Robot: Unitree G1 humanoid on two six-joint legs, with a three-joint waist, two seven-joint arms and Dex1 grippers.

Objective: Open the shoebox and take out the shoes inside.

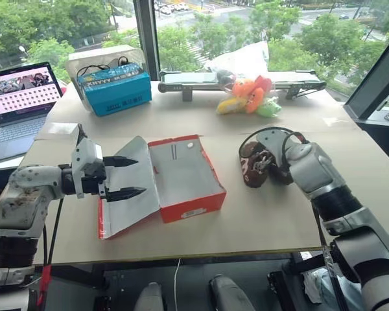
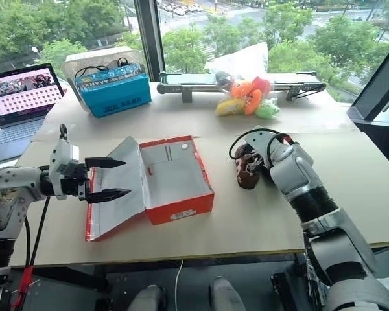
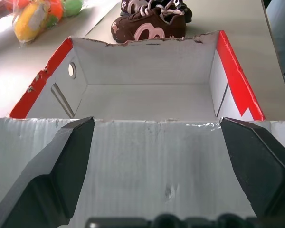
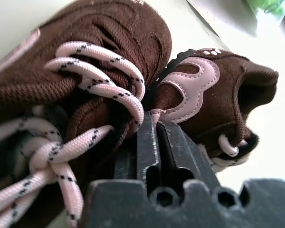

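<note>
Left wrist view puts us right behind the left jaws (image 1: 121, 176), spread wide and empty, one black finger (image 3: 61, 171) on each side of the flipped-back white lid. Just beyond those fingertips sits the shoebox (image 1: 185, 173), red outside, white inside, lid folded back toward the left arm. And the box is empty: bare white floor, a round hole and a slot in one end wall, nothing else in it.

Over to the right jaws (image 4: 154, 126), and they are down among the shoes (image 1: 256, 163), which stand out of the box on the bench, just past its far side wall as the left jaws look. Right wrist view shows the two black fingers almost pressed together, a thin slit between them, with their tips pushed in between the two brown shoes by the pale laces. Whether they are pinching a lace or an edge, I cannot tell.

Farther out, well beyond both jaws, a clear bag of orange, yellow and green plush toys (image 1: 247, 94) lies at the back of the bench. Far beyond the left jaws stands a blue box (image 1: 114, 89) with cables on top, and a laptop (image 1: 18, 103) with its screen lit.
</note>
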